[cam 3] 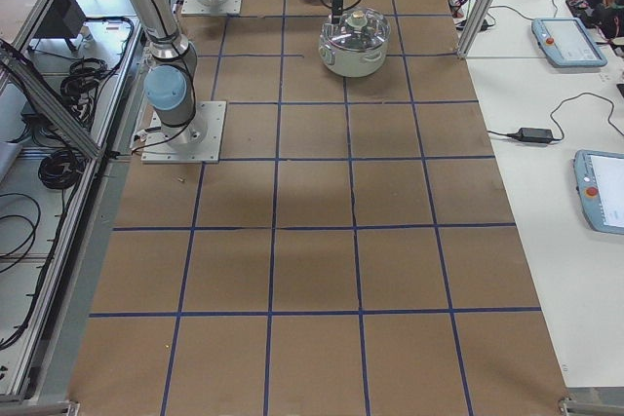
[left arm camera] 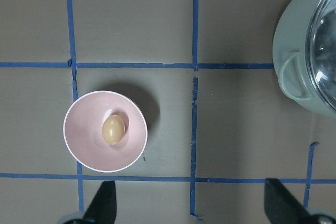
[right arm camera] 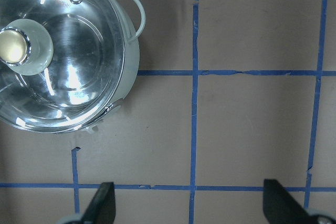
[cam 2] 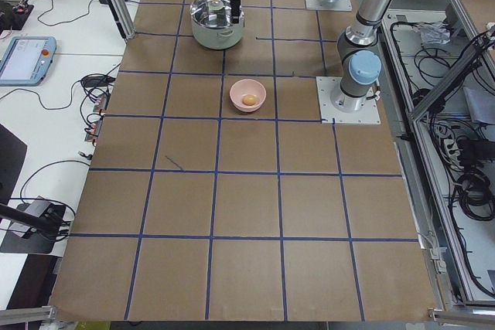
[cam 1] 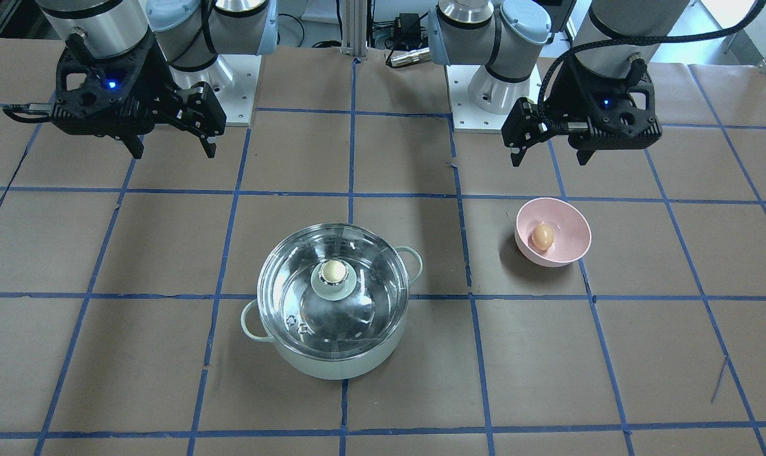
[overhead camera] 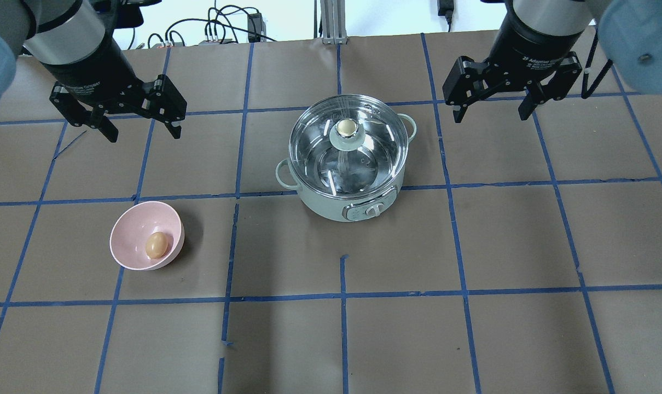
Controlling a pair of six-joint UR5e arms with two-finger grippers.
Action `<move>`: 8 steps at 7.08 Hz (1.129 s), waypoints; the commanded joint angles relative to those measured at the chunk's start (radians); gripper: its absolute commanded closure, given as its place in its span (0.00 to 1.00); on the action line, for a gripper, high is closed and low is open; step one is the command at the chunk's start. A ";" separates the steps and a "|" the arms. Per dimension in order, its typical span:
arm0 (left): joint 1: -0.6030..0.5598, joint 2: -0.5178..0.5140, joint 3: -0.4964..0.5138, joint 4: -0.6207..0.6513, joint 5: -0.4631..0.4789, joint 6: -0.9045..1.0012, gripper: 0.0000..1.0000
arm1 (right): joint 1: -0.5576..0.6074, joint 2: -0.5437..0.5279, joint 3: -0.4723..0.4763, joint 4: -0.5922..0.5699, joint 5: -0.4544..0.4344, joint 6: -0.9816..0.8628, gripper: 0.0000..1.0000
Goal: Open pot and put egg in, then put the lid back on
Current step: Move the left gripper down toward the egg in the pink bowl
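The pale mint-green pot (overhead camera: 331, 209) stands mid-table with the clear glass lid (overhead camera: 376, 143) on it, cream-topped knob (overhead camera: 346, 129) at its centre. The tan egg (overhead camera: 156, 244) lies in a pink bowl (overhead camera: 127, 241) to the pot's left and nearer the robot. My left gripper (overhead camera: 144, 134) hangs open and empty, high above the table near the bowl; its wrist view shows the egg (left arm camera: 113, 129) below. My right gripper (overhead camera: 491, 116) hangs open and empty to the right of the pot; its wrist view shows the lid (right arm camera: 79, 72) at the upper left.
The table is covered in brown paper with a grid of blue tape lines (overhead camera: 342, 298). The pot has a control dial (overhead camera: 373, 209) on the side nearest the robot. Both arm bases (cam 1: 484, 82) stand at the table's robot-side edge. Operator desks with tablets (cam 3: 561, 41) flank the far side.
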 commanded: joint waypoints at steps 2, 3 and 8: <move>0.066 -0.002 -0.120 0.011 0.000 0.009 0.00 | 0.001 -0.001 0.001 -0.001 -0.002 0.000 0.00; 0.126 -0.002 -0.160 0.058 0.004 0.022 0.00 | 0.001 -0.001 0.000 -0.001 0.000 -0.008 0.00; 0.245 -0.014 -0.476 0.499 0.006 0.025 0.00 | 0.011 0.009 -0.012 0.016 0.005 0.018 0.00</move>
